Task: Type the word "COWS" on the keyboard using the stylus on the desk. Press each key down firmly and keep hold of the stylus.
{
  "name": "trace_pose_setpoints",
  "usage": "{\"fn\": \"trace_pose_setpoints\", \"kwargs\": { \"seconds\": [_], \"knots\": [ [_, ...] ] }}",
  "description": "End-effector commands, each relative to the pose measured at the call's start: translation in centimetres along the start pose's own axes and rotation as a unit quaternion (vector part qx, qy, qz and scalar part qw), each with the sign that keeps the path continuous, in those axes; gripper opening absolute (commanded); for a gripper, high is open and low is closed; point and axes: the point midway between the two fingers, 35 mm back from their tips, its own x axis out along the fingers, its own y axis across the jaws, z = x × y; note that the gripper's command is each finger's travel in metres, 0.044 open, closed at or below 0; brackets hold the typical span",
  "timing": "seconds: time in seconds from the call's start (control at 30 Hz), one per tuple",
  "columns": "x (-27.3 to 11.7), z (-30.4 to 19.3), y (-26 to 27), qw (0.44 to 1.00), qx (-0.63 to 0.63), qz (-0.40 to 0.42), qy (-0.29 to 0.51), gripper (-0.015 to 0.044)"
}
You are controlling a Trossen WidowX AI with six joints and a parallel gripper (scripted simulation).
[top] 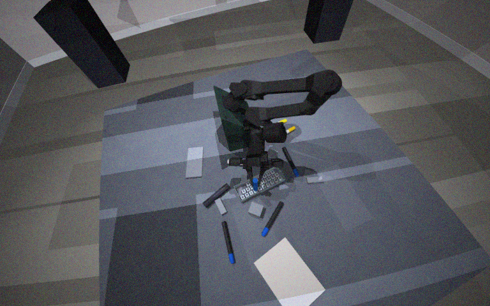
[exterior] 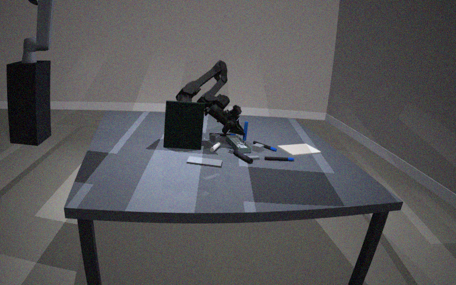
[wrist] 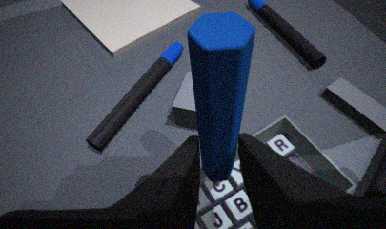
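My gripper [top: 255, 181] [exterior: 244, 134] [wrist: 218, 143] is shut on the blue hexagonal stylus [top: 255, 184] [exterior: 246, 130] [wrist: 221, 81], which stands upright between the fingers. The small keyboard [top: 279, 175] [exterior: 239, 143] [wrist: 282, 127] lies under the gripper. In the wrist view the stylus's lower end overlaps the top edge of the C key [wrist: 218, 188]; whether it touches the key cannot be told. The B key [wrist: 239, 205], J key [wrist: 217, 219] and R key [wrist: 281, 144] show too. The fingers hide many other keys. O, W and S are not readable.
Black pens with blue ends [top: 228, 241] [top: 272, 218] [top: 290, 161] lie around the keyboard. A dark cylinder [top: 216, 195] [exterior: 243, 156] and grey blocks [top: 256, 209] [top: 221, 206] lie close by. A dark upright panel [top: 226, 121] [exterior: 183, 125] stands beside the arm. A pale pad [top: 289, 269] [exterior: 298, 149] [wrist: 128, 19] lies farther off.
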Motion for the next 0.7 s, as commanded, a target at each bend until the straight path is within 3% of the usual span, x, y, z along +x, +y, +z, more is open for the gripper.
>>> {"fn": "trace_pose_setpoints", "kwargs": {
  "seconds": [0.0, 0.67],
  "knots": [
    [0.1, -0.2, -0.1, 1.0, 0.001, -0.002, 0.001, 0.0081],
    [-0.6, 1.2, -0.1, 1.0, 0.001, -0.003, 0.001, 0.0081]
  ]
}}
